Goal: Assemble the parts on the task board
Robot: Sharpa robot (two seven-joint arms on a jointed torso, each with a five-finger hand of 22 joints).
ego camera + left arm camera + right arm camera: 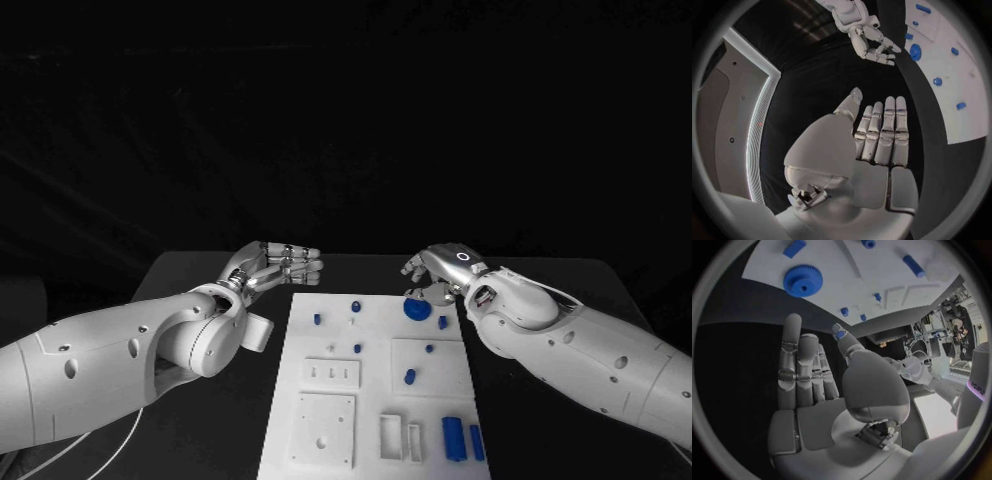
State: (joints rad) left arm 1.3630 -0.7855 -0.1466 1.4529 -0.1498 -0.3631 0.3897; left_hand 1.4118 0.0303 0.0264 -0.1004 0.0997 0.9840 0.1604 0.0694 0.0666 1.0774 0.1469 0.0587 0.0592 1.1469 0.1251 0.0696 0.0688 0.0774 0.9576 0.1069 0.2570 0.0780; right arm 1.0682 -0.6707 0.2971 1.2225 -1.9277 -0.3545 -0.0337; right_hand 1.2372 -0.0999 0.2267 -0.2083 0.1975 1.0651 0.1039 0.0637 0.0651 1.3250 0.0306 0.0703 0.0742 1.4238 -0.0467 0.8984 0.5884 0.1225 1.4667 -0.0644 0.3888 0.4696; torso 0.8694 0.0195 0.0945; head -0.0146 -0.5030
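Note:
The white task board [378, 330] lies in the middle of the black table. A blue gear [417, 309] sits near its far right corner, and small blue pegs [317, 320] stand across its far half. My right hand [440, 272] is down low just beyond the gear, holding nothing. In the right wrist view its fingers [799, 365] are stretched out towards the gear [803, 280] and the board [879, 270]. My left hand [274, 265] floats off the board's far left corner, its fingers [882, 132] straight and bare. The left wrist view also catches the right hand [870, 42] beside the gear [915, 51].
Two blue cylinders [462, 438] lie at the board's near right corner beside white slotted frames [401, 437]. White raised plates [326, 425] take up the near left part of the board. Black table surface [548, 420] runs along both sides of the board.

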